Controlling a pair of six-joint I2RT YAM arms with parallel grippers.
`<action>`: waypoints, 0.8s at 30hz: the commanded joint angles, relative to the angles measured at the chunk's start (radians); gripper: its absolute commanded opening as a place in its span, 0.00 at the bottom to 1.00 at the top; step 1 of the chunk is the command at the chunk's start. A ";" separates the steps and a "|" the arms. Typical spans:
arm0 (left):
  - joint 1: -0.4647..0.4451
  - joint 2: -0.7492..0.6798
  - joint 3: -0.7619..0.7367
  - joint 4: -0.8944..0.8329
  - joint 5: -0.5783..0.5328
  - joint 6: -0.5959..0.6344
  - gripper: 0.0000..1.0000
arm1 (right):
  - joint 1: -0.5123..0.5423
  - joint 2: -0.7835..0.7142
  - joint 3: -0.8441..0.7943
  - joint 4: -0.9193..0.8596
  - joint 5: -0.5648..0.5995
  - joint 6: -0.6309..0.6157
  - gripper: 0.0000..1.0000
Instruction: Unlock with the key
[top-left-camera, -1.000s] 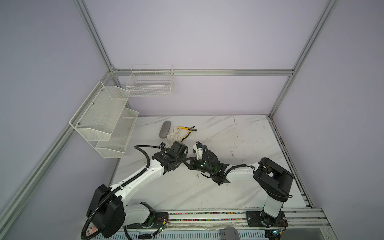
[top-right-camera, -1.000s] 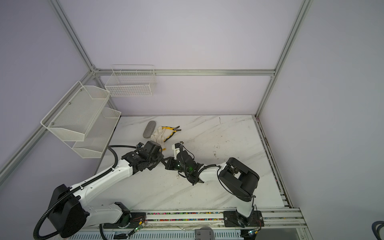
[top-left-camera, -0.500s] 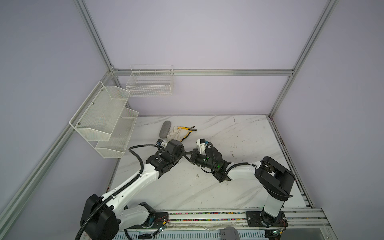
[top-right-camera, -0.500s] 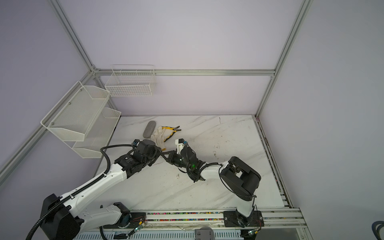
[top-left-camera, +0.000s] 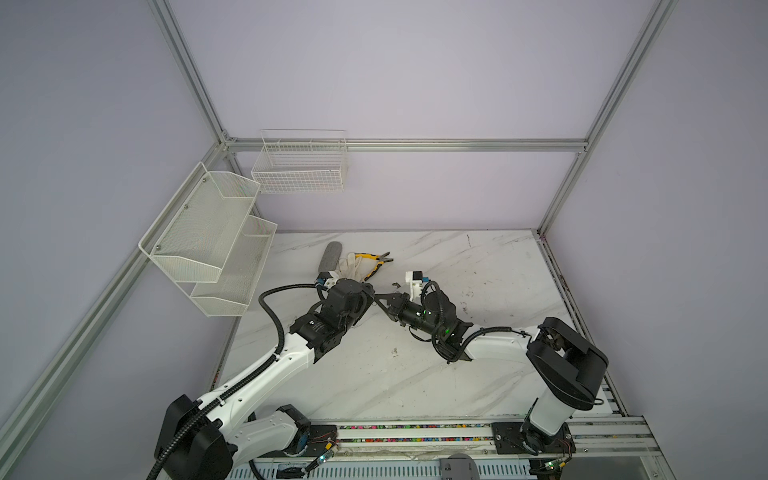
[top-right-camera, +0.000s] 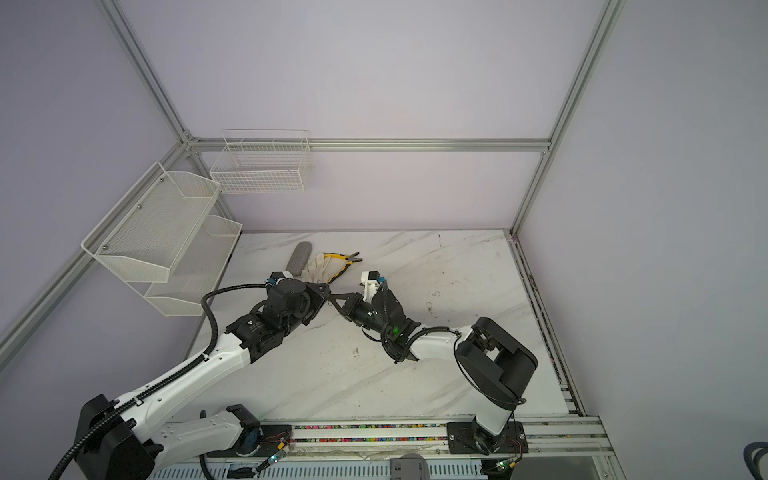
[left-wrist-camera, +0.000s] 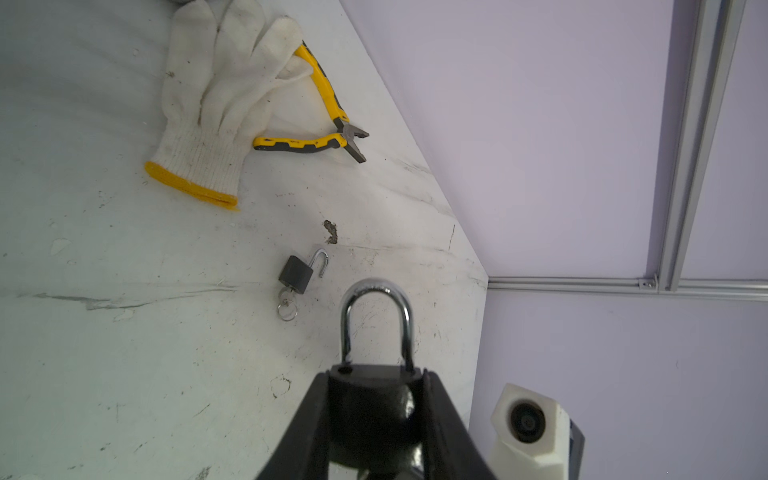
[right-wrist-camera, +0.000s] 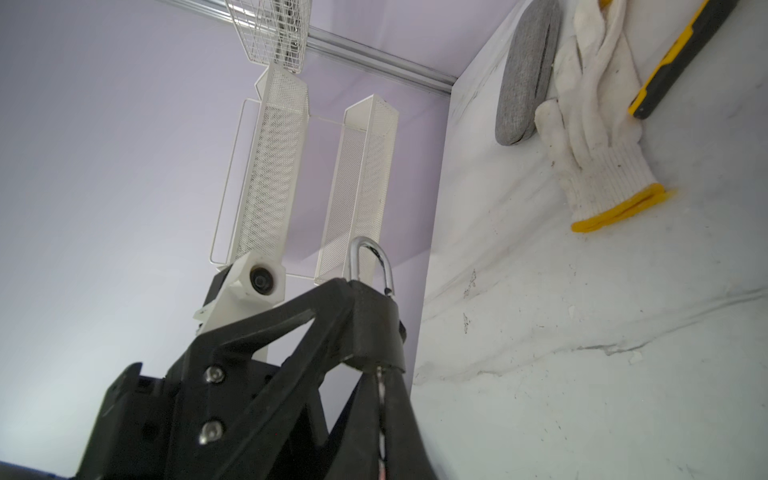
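Observation:
A black padlock (left-wrist-camera: 374, 399) with a silver shackle (left-wrist-camera: 376, 316) is clamped by its body in my left gripper (left-wrist-camera: 374, 386), raised above the table. One shackle leg seems to end just above its hole. In the right wrist view the padlock (right-wrist-camera: 376, 332) stands right at the tips of my right gripper (right-wrist-camera: 380, 374). That gripper is shut on the key (right-wrist-camera: 380, 399), a thin silvery strip that runs into the underside of the lock. In both top views the left gripper (top-left-camera: 371, 296) (top-right-camera: 327, 297) and the right gripper (top-left-camera: 380, 300) (top-right-camera: 335, 302) meet tip to tip.
A small open padlock (left-wrist-camera: 296, 274) with a key ring lies on the marble table (top-left-camera: 478, 266). Behind it are a white glove (top-left-camera: 349, 266), yellow pliers (top-left-camera: 374, 259) and a grey case (top-left-camera: 330, 255). Mesh shelves (top-left-camera: 208, 232) and a wire basket (top-left-camera: 299, 166) hang at the back left.
Both grippers, still joined at the padlock, have moved mainly upward. The left arm has stretched out further.

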 joint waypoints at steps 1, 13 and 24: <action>-0.016 -0.031 0.040 0.028 0.012 0.199 0.00 | 0.022 -0.115 0.019 -0.139 0.060 -0.164 0.23; -0.014 -0.182 -0.171 0.313 -0.008 0.938 0.00 | -0.031 -0.417 0.132 -0.689 0.180 -0.480 0.60; -0.018 -0.149 -0.330 0.709 0.223 1.340 0.00 | -0.057 -0.304 0.531 -1.230 0.147 -0.760 0.66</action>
